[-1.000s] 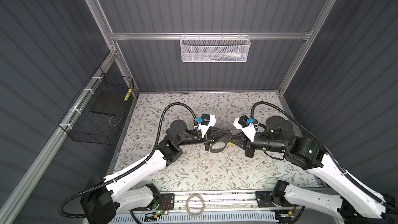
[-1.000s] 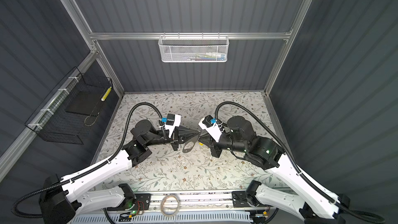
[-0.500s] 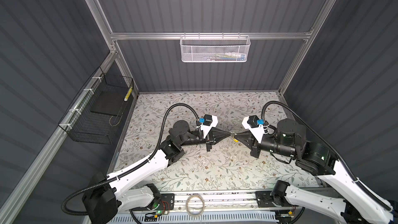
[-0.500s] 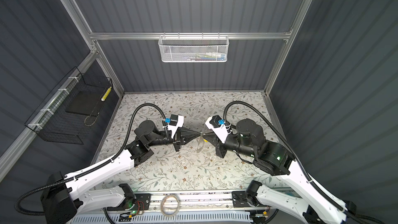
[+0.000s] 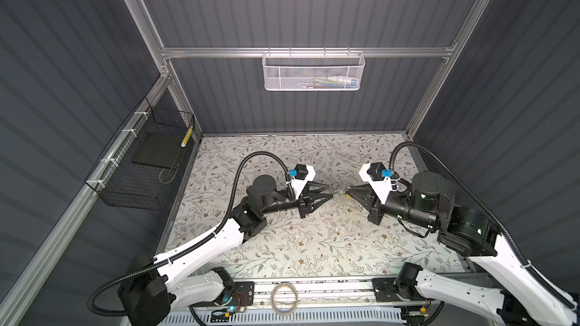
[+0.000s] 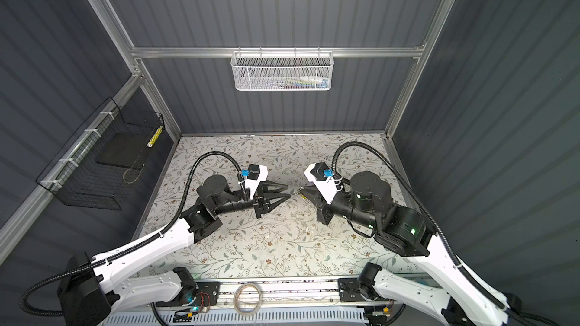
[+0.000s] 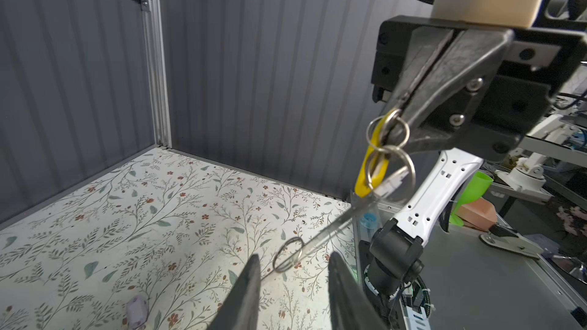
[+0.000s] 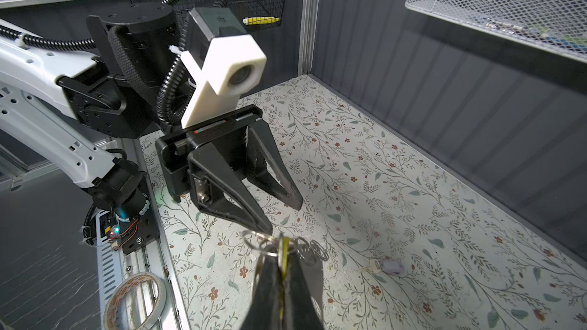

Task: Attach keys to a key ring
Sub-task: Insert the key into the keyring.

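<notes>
Both arms are sitting farther apart than a second ago, and the left gripper (image 5: 329, 190), pinched together then, is now standing with its fingers spread and gripping nothing. In both top views the right gripper (image 5: 349, 190) is showing closed with only a yellow speck at its tip. The rings and the lilac key are too small to make out there, while a tan tape roll (image 5: 271, 297) is lying on the front rail. In the left wrist view the right gripper (image 7: 394, 119) is clamping the yellow key (image 7: 365, 179) by its head. The key ring (image 7: 385, 149), a string of silver split rings, is dangling with it, and the key's blade is slanting down toward the parted left gripper (image 7: 294, 258). Whether the small ring by the blade tip is touching anything is unclear. The lilac key (image 7: 137, 311) is lying blurred on the mat. In the right wrist view the yellow key (image 8: 285, 250) is showing only as a sliver between the closed fingers, the key ring (image 8: 268, 242) is fanning out ahead, and the lilac key (image 8: 391, 266) is lying well apart. A floral mat (image 5: 314, 239) is covering the floor. Grey ribbed walls (image 5: 298, 10) and an aluminium frame (image 5: 307, 52) are enclosing it, carrying a white mesh basket (image 5: 314, 72) and a black wire basket (image 5: 141, 180).
</notes>
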Controlling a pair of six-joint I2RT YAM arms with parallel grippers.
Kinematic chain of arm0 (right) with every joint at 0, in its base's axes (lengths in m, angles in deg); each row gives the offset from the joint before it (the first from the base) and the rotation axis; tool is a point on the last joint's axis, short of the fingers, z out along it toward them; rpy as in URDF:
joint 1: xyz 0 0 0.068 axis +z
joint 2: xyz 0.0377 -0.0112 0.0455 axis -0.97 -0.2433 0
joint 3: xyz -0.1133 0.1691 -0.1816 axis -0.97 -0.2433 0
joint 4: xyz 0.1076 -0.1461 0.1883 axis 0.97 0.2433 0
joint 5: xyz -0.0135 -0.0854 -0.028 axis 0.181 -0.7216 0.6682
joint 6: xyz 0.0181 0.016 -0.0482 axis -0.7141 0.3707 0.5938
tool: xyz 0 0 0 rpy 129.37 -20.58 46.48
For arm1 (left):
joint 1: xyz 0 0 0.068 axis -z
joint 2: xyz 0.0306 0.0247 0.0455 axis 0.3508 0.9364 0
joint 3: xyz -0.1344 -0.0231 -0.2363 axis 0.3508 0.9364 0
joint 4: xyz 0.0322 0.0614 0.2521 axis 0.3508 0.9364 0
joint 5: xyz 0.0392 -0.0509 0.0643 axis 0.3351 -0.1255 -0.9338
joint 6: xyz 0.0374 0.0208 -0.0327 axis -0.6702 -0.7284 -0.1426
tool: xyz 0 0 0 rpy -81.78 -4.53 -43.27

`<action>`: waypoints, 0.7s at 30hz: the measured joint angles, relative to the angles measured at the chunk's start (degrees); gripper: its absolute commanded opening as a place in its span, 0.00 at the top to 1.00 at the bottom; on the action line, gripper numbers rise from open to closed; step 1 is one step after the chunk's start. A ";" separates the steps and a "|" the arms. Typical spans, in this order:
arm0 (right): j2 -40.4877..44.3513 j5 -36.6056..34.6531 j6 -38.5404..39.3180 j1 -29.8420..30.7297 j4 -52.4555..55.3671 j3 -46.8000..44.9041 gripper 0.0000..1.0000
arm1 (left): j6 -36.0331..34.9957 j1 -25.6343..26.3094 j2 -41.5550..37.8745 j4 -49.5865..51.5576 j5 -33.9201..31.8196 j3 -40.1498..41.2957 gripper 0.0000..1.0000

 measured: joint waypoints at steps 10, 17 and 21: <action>-0.61 0.46 1.68 0.00 0.11 1.03 1.00 | -0.55 0.02 -3.30 2.89 -2.51 1.40 0.58; -1.11 1.64 2.10 -0.22 0.09 1.11 1.00 | -0.92 0.02 -1.20 3.34 -0.33 1.33 0.57; -1.40 3.76 2.27 -1.25 0.09 1.11 1.00 | -1.51 0.00 -0.07 3.34 1.55 1.11 0.57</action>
